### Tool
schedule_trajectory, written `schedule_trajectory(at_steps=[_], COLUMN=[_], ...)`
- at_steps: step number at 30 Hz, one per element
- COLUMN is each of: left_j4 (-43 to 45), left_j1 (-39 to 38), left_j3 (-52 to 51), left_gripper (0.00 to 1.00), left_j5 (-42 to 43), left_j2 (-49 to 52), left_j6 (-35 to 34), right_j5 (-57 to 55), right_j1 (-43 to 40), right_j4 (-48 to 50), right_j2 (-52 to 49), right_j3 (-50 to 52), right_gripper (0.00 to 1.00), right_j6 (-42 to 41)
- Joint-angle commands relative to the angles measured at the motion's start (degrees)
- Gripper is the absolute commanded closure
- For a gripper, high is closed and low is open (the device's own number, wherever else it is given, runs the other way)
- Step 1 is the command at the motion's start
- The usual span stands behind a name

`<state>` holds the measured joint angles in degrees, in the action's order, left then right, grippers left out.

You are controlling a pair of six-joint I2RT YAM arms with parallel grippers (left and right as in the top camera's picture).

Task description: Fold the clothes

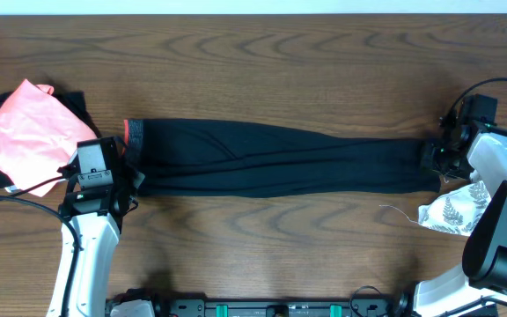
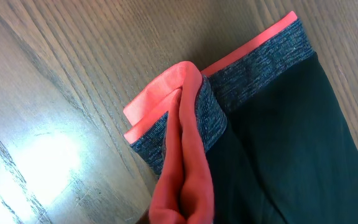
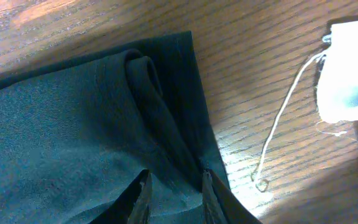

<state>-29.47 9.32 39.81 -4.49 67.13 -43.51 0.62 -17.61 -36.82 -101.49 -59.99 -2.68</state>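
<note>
Across the wooden table (image 1: pixel 262 70), seen from overhead, the black leggings (image 1: pixel 280 158) lie stretched left to right, with the waist end at the left gripper (image 1: pixel 128 180) and the ankle ends at the right gripper (image 1: pixel 436 158). A coral-pink cloth (image 1: pixel 25 132) lies far left, a leaf-print cloth (image 1: pixel 451 214) far right.

Left wrist: the heathered grey waistband (image 2: pixel 253 68), coral-edged, rises in a pinched ridge toward the closed jaws, which are out of frame.

Right wrist: narrowly parted fingers (image 3: pixel 143 199) straddle a fold of smooth black knit. A loose white thread (image 3: pixel 284 118) curls nearby.
</note>
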Motion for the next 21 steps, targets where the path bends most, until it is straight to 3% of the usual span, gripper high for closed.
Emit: schedule_trajectory(at_steps=[1,5,13,21], left_j4=[0.24,0.24,0.26,0.72], left_j1=[0.26,0.26,0.26,0.26], left_j3=[0.26,0.26,0.28,0.28], left_gripper=[0.94,0.94,0.94,0.94], left_j5=[-1.14,-1.14,-1.09,-1.14], left_j2=[0.15,0.15,-0.74,-2.84], left_j6=[-0.07,-0.07,1.97,2.95], right_j5=[0.31,0.35,4.09,4.79], right_j1=[0.04,0.04,0.04,0.04], right_j4=[0.13,0.02,-2.54,-8.37], right_j2=[-0.22,-0.22,1.49,14.56], right_j3=[0.94,0.96,0.33,-0.87], right_gripper=[0.75,0.99,0.99,0.99], right_j6=[0.63,0.63,0.59,-0.07])
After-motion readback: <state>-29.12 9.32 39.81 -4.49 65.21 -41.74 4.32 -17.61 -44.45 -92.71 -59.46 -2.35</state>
